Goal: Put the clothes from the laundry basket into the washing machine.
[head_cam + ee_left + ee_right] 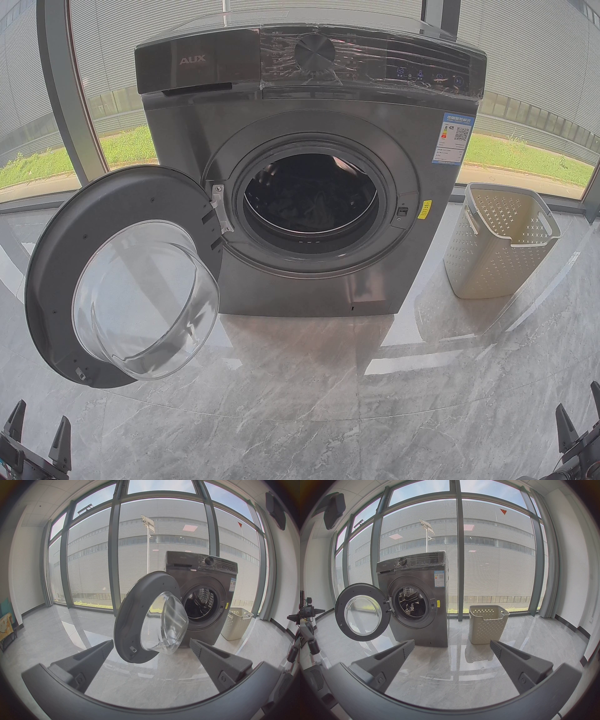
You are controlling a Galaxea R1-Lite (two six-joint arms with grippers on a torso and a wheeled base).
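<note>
At 12 o'clock in the head view, the washing machine (312, 106) stands on the glossy grey floor (300, 387). Its round door (122, 275) hangs wide open toward 8 o'clock, hinged at the 9 o'clock edge of the porthole, with the clear glass bowl facing outward. Dark clothes (309, 200) lie heaped inside the drum.

At 3 o'clock of the machine, the cream laundry basket (475, 262) stands upright on the floor, near the machine's side wall but apart from it. Its perforated inner walls are in plain sight.

The left end effector (39, 422) sits low at 7 o'clock and the right end effector (576, 400) low at 5 o'clock, both well apart from machine and basket. Each has its two fingers spread wide and grips nothing; the wrist views show bare floor between the fingertips. Tall windows (531, 75) rise behind the machine, with a strip of grass outside.
</note>
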